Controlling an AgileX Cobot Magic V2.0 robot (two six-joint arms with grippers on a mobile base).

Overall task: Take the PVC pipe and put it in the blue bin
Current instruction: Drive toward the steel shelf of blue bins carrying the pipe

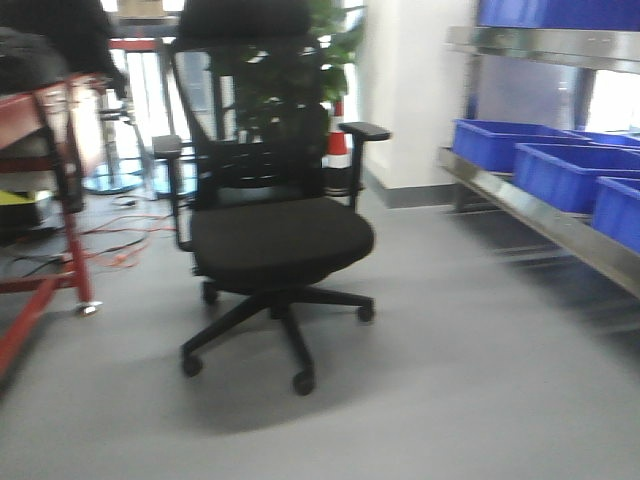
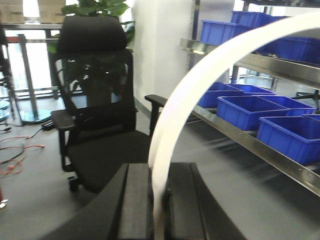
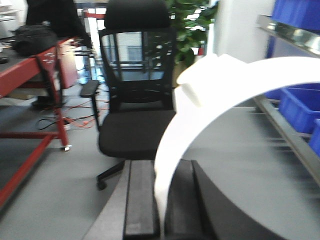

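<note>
A curved white PVC pipe [image 2: 200,85] rises from between the black fingers of my left gripper [image 2: 159,195], which is shut on it, and arcs up to the right. In the right wrist view another curved white PVC pipe [image 3: 200,115] with a blocky fitting at its top is clamped in my right gripper [image 3: 162,200], also shut. Several blue bins [image 1: 495,145] stand on a metal shelf along the right wall, also seen in the left wrist view as blue bins [image 2: 245,110]. Neither gripper shows in the front view.
A black office chair [image 1: 270,220] on casters stands mid-floor, directly ahead. A red-framed table [image 1: 45,200] with orange cables beneath is at the left. The steel shelf [image 1: 560,235] runs along the right. A potted plant [image 1: 320,60] stands behind the chair. Grey floor lies in front.
</note>
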